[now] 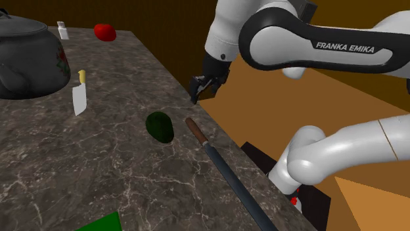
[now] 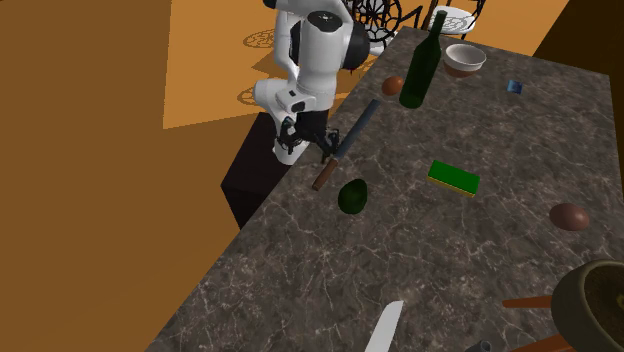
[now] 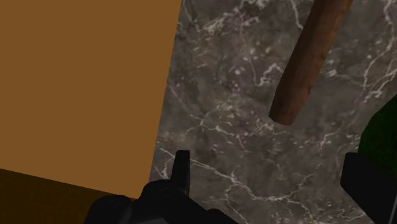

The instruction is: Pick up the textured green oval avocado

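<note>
The claw [image 3: 270, 162] is wide open, its two black fingers standing well apart with nothing but bare dark marble between them; it has hold of nothing. It hangs at the edge of the bench [image 1: 98, 164], partly out over the brown floor, and clear of the avocado [image 1: 159, 126], which lies untouched on its side on the stone. In the wrist view a dark green sliver of the avocado [image 3: 382, 133] shows just beyond one finger, outside the gap, not inside it. Between the avocado and the bench edge lies a long dark-bladed tool, and its brown handle [image 3: 308, 57] ends just beside the avocado, on the claw's side of it. Farther from the avocado, a white cleaver [image 1: 79, 98] and a dark kettle [image 1: 26, 59] sit well apart from it, toward the shoulder view's left.

So the task, by my reading, is in its approach stage: no grasp made, nothing lifted. What is left looks like the whole of the real work: bring the claw across the handle to sit over the avocado, lower it so the fingers straddle the fruit, close, and raise it off the bench
</note>
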Motion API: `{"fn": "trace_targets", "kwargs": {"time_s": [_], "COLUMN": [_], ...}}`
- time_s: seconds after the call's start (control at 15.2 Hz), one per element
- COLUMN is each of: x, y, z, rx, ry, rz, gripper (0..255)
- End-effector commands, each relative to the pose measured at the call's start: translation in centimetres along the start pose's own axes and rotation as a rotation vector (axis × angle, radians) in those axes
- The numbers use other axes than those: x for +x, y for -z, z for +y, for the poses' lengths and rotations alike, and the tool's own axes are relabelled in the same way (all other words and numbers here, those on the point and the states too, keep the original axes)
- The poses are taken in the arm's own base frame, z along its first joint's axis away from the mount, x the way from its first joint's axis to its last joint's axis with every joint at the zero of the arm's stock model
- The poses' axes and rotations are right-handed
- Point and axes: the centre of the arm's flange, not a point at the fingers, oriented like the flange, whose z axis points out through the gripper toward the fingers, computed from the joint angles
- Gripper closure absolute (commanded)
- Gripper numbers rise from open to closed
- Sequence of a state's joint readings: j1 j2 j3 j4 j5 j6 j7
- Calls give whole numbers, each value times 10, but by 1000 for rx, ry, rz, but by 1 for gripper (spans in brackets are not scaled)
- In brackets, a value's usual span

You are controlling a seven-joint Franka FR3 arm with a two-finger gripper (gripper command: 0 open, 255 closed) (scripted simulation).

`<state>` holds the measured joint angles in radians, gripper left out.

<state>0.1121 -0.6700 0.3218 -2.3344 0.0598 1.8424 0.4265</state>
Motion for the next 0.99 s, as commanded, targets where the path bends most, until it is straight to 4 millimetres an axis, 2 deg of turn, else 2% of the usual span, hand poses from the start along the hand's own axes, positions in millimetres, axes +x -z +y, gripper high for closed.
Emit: {"fn": "trace_targets", "kwargs": {"time_s": [0.0,0.59,0.66,0.92], "x": [-1,-11,-12,-16], "y": [-6,-34,-36,-57], "z": [-26,-142,-149,-151], "rx": [0,-4,-5,-5], "ry": [3,20,22,22], "rz": [9,47,49,49], "gripper": [0,0,0,0]}}
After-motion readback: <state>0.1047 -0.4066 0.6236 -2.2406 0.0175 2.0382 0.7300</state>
